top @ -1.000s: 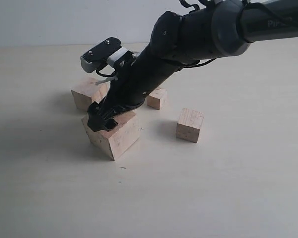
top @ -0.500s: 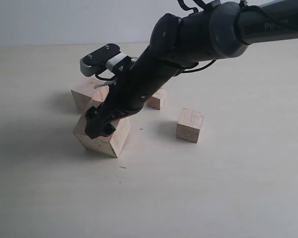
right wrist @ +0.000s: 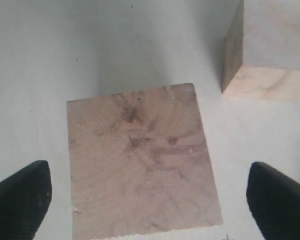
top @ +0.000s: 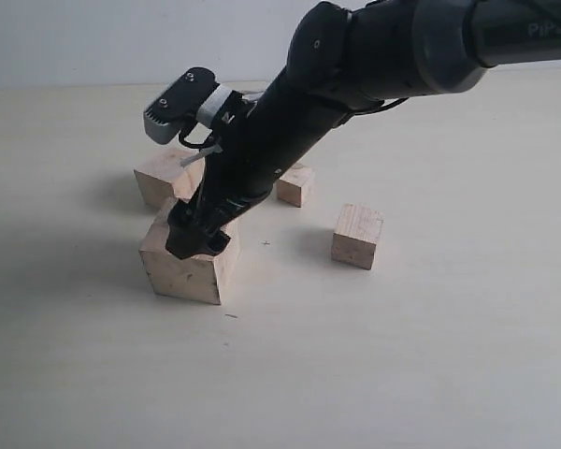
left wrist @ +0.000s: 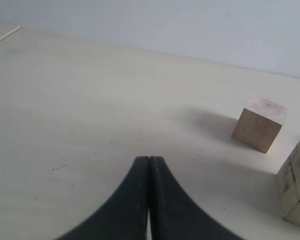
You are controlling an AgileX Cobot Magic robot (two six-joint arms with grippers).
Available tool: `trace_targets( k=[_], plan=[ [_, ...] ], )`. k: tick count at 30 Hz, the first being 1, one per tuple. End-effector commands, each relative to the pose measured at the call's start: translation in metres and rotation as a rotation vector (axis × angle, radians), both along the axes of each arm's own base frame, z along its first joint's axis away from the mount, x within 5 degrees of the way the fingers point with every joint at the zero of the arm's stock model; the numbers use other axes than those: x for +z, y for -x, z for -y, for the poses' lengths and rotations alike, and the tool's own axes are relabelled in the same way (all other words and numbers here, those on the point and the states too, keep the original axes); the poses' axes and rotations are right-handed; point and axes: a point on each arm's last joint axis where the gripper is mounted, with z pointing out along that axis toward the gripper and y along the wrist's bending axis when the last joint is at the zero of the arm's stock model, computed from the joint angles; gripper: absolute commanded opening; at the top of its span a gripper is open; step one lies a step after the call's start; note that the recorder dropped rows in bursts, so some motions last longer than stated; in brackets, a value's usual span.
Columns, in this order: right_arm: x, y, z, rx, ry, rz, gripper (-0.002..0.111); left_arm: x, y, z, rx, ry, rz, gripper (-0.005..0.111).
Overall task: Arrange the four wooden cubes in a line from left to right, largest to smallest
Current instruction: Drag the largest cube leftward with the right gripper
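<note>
The largest wooden cube [top: 189,264] sits flat on the table at the left front. My right gripper [top: 194,238] hovers over its top, open, with its fingers [right wrist: 20,195] on either side of the cube's top face [right wrist: 140,160] and a gap at each side. The second cube [top: 164,176] stands just behind it, also seen in the right wrist view [right wrist: 270,50]. The smallest cube [top: 296,184] is behind the arm, and a mid-sized cube [top: 358,236] stands alone to the right. My left gripper [left wrist: 149,159] is shut on nothing, with two cubes [left wrist: 260,124] [left wrist: 296,182] ahead of it.
The pale table [top: 430,355] runs wide to the front and right. A white wall [top: 122,37] closes the back. The right arm [top: 374,56] slants across the scene above the smallest cube.
The largest cube went left with the right gripper and turned from a tilted pose to lying flat. The gripper's fingers now stand clear of its sides.
</note>
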Motion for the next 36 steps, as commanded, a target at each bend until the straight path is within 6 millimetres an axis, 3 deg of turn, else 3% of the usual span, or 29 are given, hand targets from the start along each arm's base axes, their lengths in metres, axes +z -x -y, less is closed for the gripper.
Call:
trace_targets(
  k=[1,7,11,16,24,26,29,34,36],
  plan=[
    [0.004,0.005,-0.003,0.072,-0.046,-0.006,0.105,0.001,0.0,0.0,-0.004,0.002,0.009,0.0],
    [0.001,0.004,-0.003,0.091,-0.038,0.009,0.105,0.001,0.0,0.0,-0.004,0.002,0.009,0.0],
    [-0.024,0.002,-0.005,0.089,0.003,-0.029,0.105,0.001,0.0,0.0,-0.004,0.002,0.009,0.0],
    [-0.04,0.001,-0.006,0.086,0.029,-0.049,0.105,0.001,0.0,0.0,-0.004,0.002,0.009,0.0],
    [-0.042,0.0,-0.006,0.079,0.033,-0.041,0.1,0.001,0.0,0.0,-0.004,0.002,0.009,0.0],
    [-0.042,0.0,-0.006,0.079,0.033,-0.041,0.09,0.001,0.0,0.0,-0.004,0.002,0.009,0.0],
    [-0.042,0.0,-0.006,0.082,0.035,-0.045,0.065,0.001,0.0,0.0,-0.004,0.002,0.009,0.0],
    [-0.042,0.002,-0.005,0.094,0.04,-0.066,0.01,0.001,0.0,0.0,-0.004,0.002,0.009,0.0],
    [-0.042,0.003,-0.005,0.098,0.041,-0.076,0.0,0.001,0.0,0.0,-0.004,0.002,0.009,0.0]
  ],
)
